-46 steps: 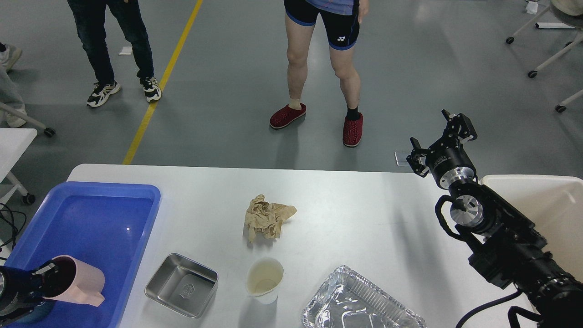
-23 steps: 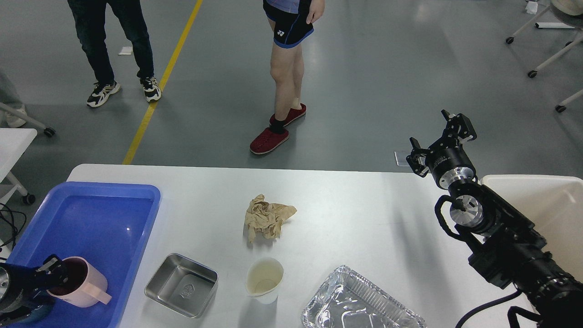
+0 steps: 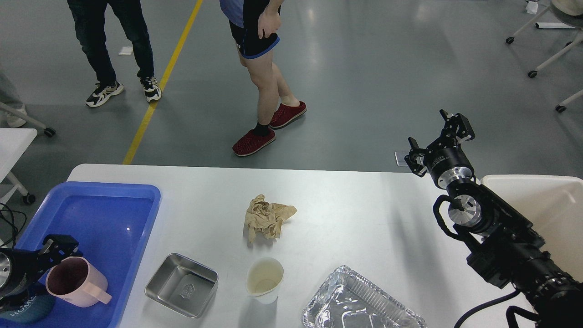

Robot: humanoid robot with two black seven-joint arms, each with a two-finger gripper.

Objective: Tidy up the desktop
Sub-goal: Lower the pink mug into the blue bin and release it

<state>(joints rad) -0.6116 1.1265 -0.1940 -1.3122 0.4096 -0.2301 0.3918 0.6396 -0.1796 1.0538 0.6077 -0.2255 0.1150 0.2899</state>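
Observation:
The white-grey desktop [image 3: 364, 214] carries a crumpled brown paper [image 3: 268, 219] at its middle. Along its near edge lie a small steel dish [image 3: 182, 284], a white paper cup [image 3: 265, 279] and a foil tray [image 3: 360, 301]. A pink mug [image 3: 75, 281] stands upright in the near end of the blue tray [image 3: 109, 214] at the left. My left gripper [image 3: 58, 246] hovers just behind the mug's rim, fingers apart, holding nothing. My right gripper [image 3: 435, 136] is raised over the desktop's far right edge, open and empty.
A white bin [image 3: 546, 200] stands at the desktop's right end, beside my right arm. Two people stand on the floor beyond the far edge. A white side table [image 3: 13, 146] on castors is at the far left.
My left gripper lowered the pink mug into the blue tray, set it upright and let go, then rose slightly. The person in red shoes walked left. The right arm barely moved.

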